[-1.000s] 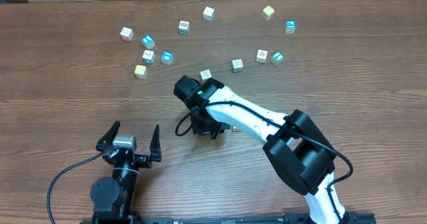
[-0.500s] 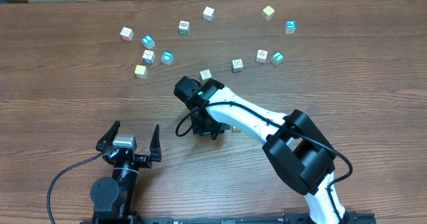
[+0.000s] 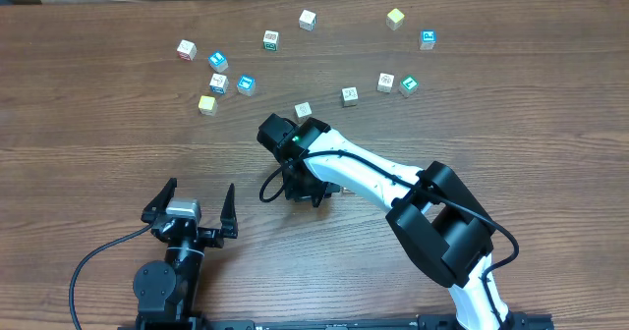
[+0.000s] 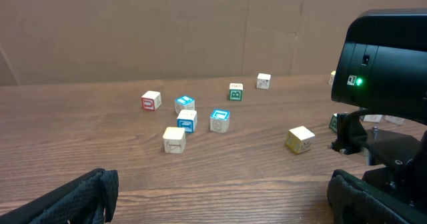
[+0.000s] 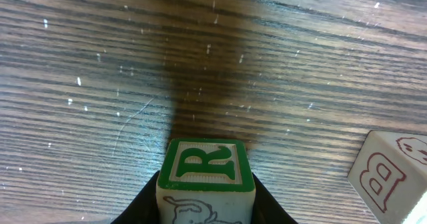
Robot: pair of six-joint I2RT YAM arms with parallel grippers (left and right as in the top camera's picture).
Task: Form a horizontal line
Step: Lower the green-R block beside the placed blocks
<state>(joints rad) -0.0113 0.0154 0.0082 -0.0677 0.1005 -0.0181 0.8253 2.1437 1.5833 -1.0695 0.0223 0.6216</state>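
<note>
The right tool point(image 3: 303, 186) clamps a green-lettered R block point(image 5: 205, 174) between narrowly parted fingers, close to the wooden worktop point(image 3: 98, 143). A red-lettered B block point(image 5: 387, 171) sits just right of that block, not touching it. Whether a horizontal line stands there cannot be told. Well left of the R block, the left tool point(image 3: 200, 194) gapes wide and empty. Loose blocks point(image 3: 246, 84) lie scattered beyond.

Overhead: high above the table point(image 3: 88, 153), looking straight down; arm bases at the near edge, scattered cubes point(image 3: 246, 84) on the far side.
Left wrist: low over the wood, facing far, its own fingers point(image 4: 73, 201) in the bottom corners.
Right wrist: very near, looking down at a green-R cube point(image 5: 205, 177) between its fingertips point(image 5: 148, 207).
Shared: overhead and left wrist both show the scattered cubes on the left and the right arm point(image 3: 364, 178).
</note>
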